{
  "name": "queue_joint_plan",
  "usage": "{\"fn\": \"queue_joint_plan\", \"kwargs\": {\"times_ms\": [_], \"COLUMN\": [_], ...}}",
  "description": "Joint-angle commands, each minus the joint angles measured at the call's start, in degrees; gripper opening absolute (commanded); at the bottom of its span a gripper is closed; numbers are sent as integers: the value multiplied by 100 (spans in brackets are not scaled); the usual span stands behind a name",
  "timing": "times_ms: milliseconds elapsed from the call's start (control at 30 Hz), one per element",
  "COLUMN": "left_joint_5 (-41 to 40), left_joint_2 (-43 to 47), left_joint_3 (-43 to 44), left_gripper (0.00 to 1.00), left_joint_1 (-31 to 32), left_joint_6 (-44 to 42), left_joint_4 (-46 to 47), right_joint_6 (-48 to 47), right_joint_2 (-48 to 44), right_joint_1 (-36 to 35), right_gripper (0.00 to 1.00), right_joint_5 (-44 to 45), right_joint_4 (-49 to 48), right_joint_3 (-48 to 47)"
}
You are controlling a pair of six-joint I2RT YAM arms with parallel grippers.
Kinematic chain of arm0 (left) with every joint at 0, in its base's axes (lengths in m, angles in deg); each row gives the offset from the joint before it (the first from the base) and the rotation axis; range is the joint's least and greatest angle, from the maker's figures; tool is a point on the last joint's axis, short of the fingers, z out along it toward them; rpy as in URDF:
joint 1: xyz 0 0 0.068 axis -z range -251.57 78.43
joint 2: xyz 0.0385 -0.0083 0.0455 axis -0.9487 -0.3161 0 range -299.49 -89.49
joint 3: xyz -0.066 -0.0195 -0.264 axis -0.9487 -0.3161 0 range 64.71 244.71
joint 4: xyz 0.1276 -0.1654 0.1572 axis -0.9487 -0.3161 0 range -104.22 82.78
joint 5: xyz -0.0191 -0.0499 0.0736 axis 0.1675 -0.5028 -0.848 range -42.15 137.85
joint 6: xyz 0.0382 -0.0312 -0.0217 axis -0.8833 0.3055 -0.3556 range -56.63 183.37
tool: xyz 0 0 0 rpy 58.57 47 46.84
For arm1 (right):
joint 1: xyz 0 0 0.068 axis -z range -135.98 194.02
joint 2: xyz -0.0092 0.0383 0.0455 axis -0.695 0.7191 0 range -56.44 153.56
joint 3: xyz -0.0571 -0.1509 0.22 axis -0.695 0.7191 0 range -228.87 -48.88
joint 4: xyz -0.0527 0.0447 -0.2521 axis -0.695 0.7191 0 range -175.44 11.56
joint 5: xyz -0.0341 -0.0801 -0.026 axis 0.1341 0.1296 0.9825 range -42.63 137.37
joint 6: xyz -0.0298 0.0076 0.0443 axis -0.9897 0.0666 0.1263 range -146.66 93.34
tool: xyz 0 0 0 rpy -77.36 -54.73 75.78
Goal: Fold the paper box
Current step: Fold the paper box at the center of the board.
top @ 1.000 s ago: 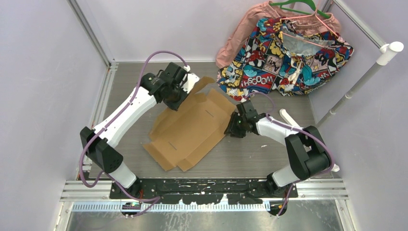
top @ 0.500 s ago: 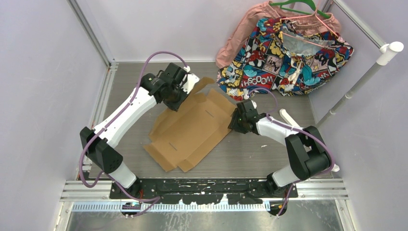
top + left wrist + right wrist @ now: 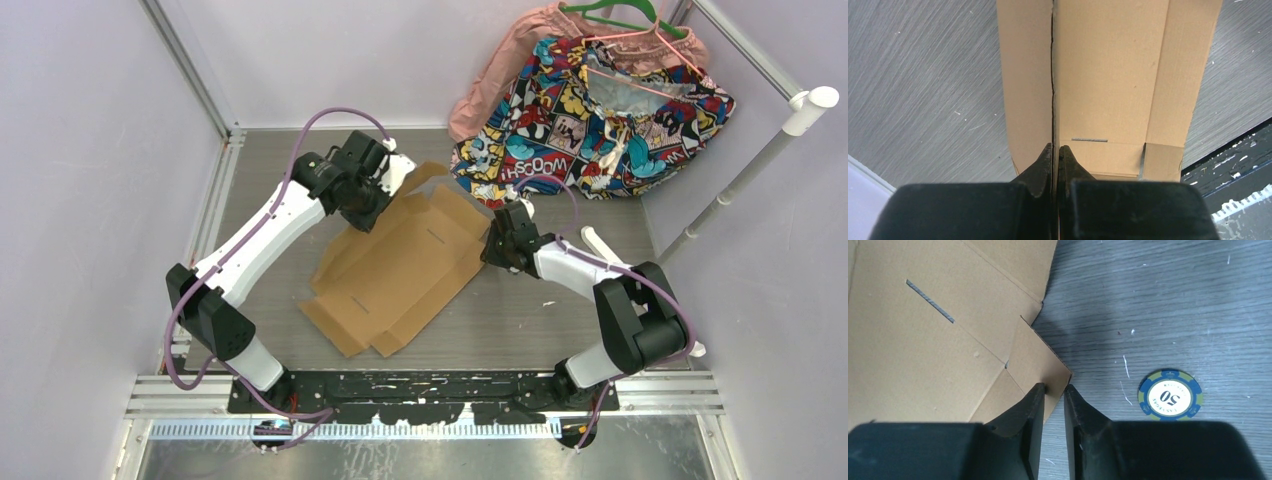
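The paper box point(image 3: 400, 265) is a flat brown cardboard sheet with flaps and slits, lying mid-table with its far left flap lifted. My left gripper point(image 3: 388, 188) is at that far corner, shut on the raised flap's edge. In the left wrist view the thin cardboard edge point(image 3: 1052, 75) runs straight into the closed left gripper point(image 3: 1056, 148). My right gripper point(image 3: 493, 243) is at the sheet's right edge. In the right wrist view the right gripper point(image 3: 1054, 388) stands narrowly open, with a small corner flap point(image 3: 1040, 357) just past its tips.
A blue poker chip point(image 3: 1170, 399) marked 50 lies on the table right of the right fingers. Comic-print cloth and a pink garment point(image 3: 600, 110) on hangers are heaped at the back right. A white pipe point(image 3: 760, 165) slants along the right side.
My right gripper has slid away from me along the box's right edge and its jaws have narrowed. The left gripper has kept its hold on the flap without moving.
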Motion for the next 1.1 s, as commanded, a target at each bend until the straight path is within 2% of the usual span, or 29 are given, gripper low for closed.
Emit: {"fn": "queue_joint_plan", "kwargs": {"times_ms": [0, 233, 533, 800, 1067], "left_joint_5": [445, 734, 1051, 1267, 1437], "left_joint_2": [300, 338, 347, 417, 470], "left_joint_3": [111, 121, 211, 218, 231], "left_gripper": [0, 0, 0, 0, 0], "left_joint_1": [-7, 3, 6, 5, 2], "left_joint_6": [85, 119, 144, 172, 181], "left_joint_4": [173, 225, 213, 230, 261], "right_joint_6": [-365, -886, -1709, -1788, -1737], "right_joint_2": [-181, -200, 37, 321, 461], "right_joint_1": [11, -184, -819, -924, -928], "right_gripper": [24, 21, 20, 20, 20], "right_joint_5": [-29, -54, 558, 631, 540], "right_joint_4": [-255, 61, 732, 829, 688], "right_joint_3": [-304, -565, -1211, -1515, -1412]}}
